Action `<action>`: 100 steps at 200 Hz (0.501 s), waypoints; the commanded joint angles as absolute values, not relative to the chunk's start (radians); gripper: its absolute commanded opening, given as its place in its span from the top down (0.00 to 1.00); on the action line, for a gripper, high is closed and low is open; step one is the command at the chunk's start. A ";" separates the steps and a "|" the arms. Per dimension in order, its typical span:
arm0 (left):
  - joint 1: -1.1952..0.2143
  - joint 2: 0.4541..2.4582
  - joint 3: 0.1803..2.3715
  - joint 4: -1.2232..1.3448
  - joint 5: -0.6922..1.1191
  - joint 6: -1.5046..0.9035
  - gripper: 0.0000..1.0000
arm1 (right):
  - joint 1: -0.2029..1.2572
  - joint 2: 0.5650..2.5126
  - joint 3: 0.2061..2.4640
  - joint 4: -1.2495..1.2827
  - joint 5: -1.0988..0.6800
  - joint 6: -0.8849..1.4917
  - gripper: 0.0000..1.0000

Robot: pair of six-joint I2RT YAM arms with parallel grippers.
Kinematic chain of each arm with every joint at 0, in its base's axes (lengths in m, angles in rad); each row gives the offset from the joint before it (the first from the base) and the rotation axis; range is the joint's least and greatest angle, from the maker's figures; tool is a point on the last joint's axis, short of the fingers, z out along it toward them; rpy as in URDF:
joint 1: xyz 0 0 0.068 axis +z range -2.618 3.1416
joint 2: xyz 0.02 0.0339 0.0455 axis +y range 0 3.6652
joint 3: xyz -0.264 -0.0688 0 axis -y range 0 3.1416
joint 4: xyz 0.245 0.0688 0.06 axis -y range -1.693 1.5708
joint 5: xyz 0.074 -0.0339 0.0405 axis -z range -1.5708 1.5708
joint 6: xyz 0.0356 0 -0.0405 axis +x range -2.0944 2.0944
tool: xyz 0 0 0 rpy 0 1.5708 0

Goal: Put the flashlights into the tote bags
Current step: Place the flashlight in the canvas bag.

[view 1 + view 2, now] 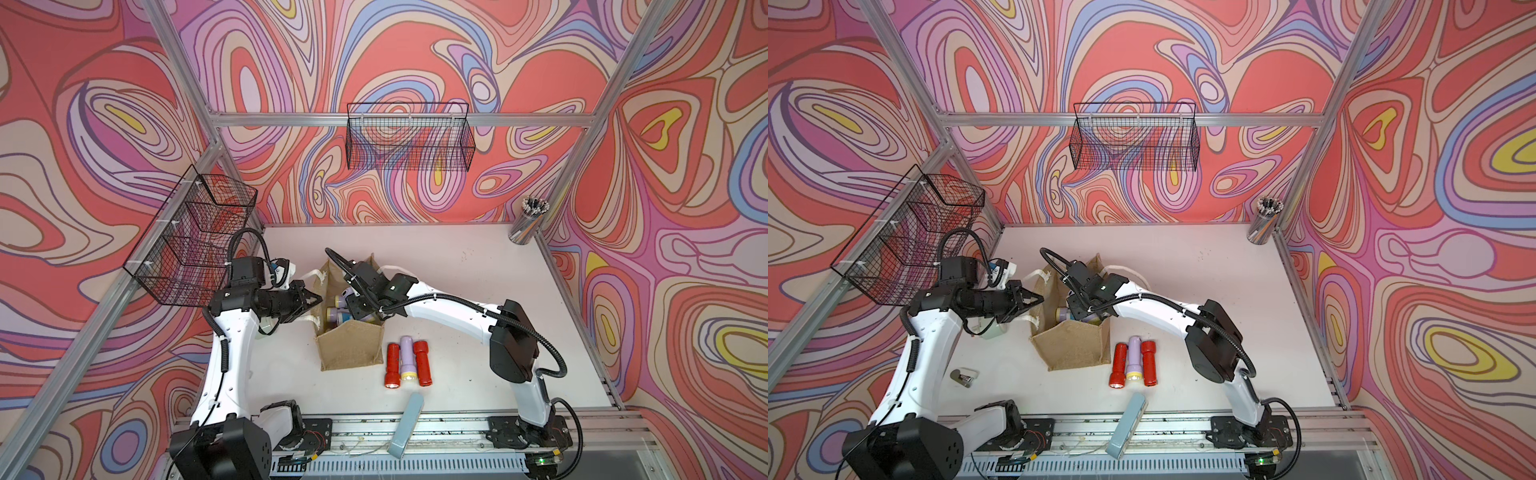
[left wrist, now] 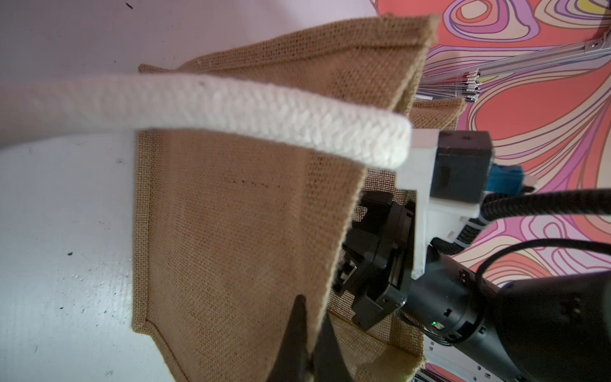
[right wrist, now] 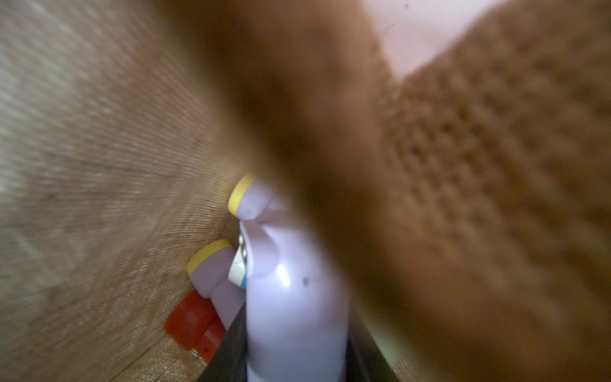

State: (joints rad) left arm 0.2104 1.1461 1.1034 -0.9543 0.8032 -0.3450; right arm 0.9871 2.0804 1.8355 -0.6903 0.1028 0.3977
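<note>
The tan burlap tote bag [image 1: 349, 349] stands open at mid-table, seen in both top views. My left gripper [image 1: 318, 300] is shut on the bag's left rim; in the left wrist view its fingertips [image 2: 299, 317] pinch the burlap edge below the white rope handle [image 2: 231, 109]. My right gripper [image 1: 361, 309] reaches down inside the bag, shut on a lilac flashlight [image 3: 294, 314]. Other flashlights lie in the bag: two lilac ones with yellow heads [image 3: 243, 195] and a red one [image 3: 193, 322]. On the table right of the bag lie a red flashlight [image 1: 391, 365], a lilac one [image 1: 407, 359] and another red one [image 1: 422, 362].
A flat grey-blue bar [image 1: 407, 424] lies at the table's front edge, over the rail. Black wire baskets hang on the back wall [image 1: 409, 137] and the left wall [image 1: 195, 241]. A pen cup [image 1: 528, 220] stands in the back right corner. A small metal item [image 1: 964, 377] lies front left.
</note>
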 commanded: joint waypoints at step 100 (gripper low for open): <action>0.211 1.147 1.092 -0.940 0.729 -0.365 0.96 | 0.978 2.167 1.901 -0.924 0.191 0.497 0.74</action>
State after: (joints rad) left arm 0.2100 1.1461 1.1034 -0.9459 0.7589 -0.3569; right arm 0.9878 2.1284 1.9007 -0.8440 0.2192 0.4583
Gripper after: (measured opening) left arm 0.061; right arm 0.377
